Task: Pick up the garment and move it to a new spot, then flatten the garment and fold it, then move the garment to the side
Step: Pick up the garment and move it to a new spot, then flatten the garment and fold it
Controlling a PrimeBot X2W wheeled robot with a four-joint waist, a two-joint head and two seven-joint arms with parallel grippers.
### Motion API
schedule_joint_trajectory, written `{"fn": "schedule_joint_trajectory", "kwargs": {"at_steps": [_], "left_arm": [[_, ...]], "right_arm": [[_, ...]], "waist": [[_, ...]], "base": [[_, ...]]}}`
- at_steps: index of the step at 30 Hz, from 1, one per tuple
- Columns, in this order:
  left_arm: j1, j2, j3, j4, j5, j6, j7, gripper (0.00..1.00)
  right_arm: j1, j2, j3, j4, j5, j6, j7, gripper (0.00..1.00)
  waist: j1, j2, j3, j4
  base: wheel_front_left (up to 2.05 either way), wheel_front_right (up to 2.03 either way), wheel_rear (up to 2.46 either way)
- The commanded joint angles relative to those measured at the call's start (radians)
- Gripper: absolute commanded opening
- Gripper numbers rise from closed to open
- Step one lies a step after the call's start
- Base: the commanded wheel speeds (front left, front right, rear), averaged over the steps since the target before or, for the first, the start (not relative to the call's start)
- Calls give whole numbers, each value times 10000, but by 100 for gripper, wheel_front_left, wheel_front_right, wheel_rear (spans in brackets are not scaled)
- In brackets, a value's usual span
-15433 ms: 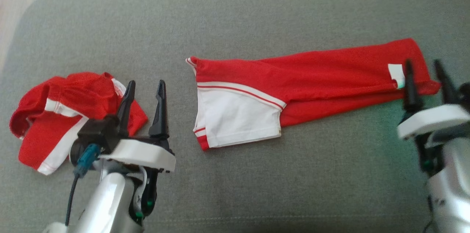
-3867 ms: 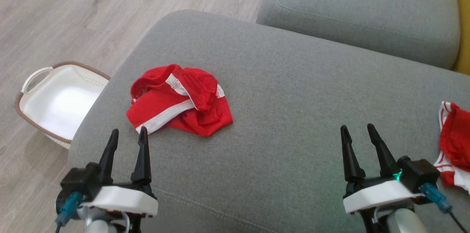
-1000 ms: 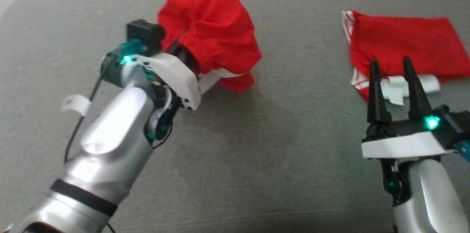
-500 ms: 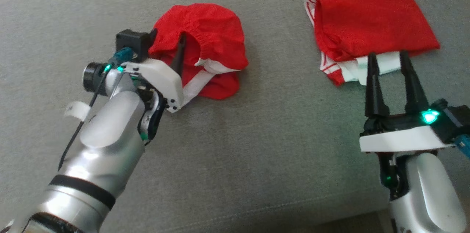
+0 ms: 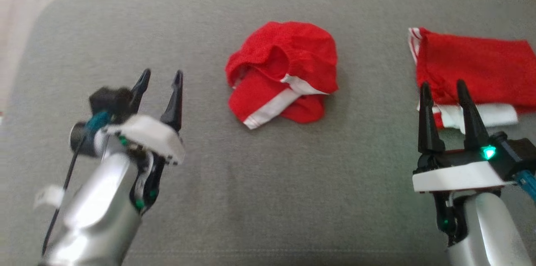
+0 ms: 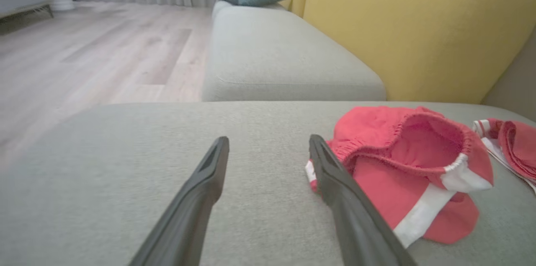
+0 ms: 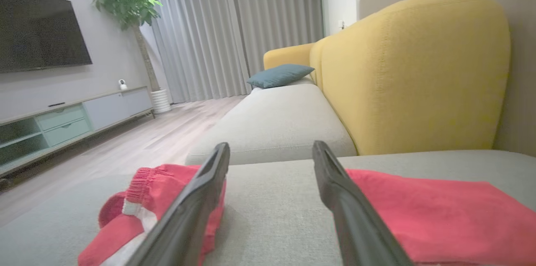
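Head view | garment (image 5: pixel 282 71) bunched on cushion (image 5: pixel 268 182) | left hand (image 5: pixel 162 75) blurred, apparently spread, empty | right hand (image 5: pixel 442 86) spread, empty

No text, label, brand or number can be read anywhere.

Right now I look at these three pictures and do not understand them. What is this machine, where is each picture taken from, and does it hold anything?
It is a wheeled robot with two arms, each ending in a gripper with two long dark fingers. The head view looks down from its head onto a grey sofa cushion: the left gripper is at lower left, the right gripper at lower right. The two wrist views look along each gripper's own fingers. On the cushion lie a crumpled red and white garment in the middle and a folded red garment at the right. Both grippers are open and hold nothing.
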Motion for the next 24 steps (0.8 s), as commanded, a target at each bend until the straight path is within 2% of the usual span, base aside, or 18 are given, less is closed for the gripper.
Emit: {"fn": "schedule_joint_trajectory", "kwargs": {"at_steps": [1,6,11,19,23,24], "left_arm": [[-106,327,506,-525,132,100,-118,100],[1864,266,1426,-2430,487,427,-120,100],[3124,-166,2195,-3565,838,380,-120,100],[3249,-488,2456,-3716,1549,-141,-121,100],[2935,-529,2169,-3429,1796,-533,-121,100],[2653,-554,1874,-3219,1924,-754,8,100]], "right_arm": [[-50,-39,193,-334,-69,-7,20,100],[263,-39,247,-336,5,-7,69,100],[411,-39,338,-334,108,-7,70,100],[340,-39,474,-326,154,-7,89,100],[271,-39,472,-332,129,-7,89,100],[234,-39,454,-338,114,-7,86,100]], "waist": [[0,-1,-355,384],[0,-1,-632,615],[0,-1,-704,604],[0,-1,-580,323],[0,-1,-422,84],[0,-1,-317,-43]], "base": [[0,0,0],[0,0,0],[0,0,0],[0,0,0],[0,0,0],[0,0,0]]}}
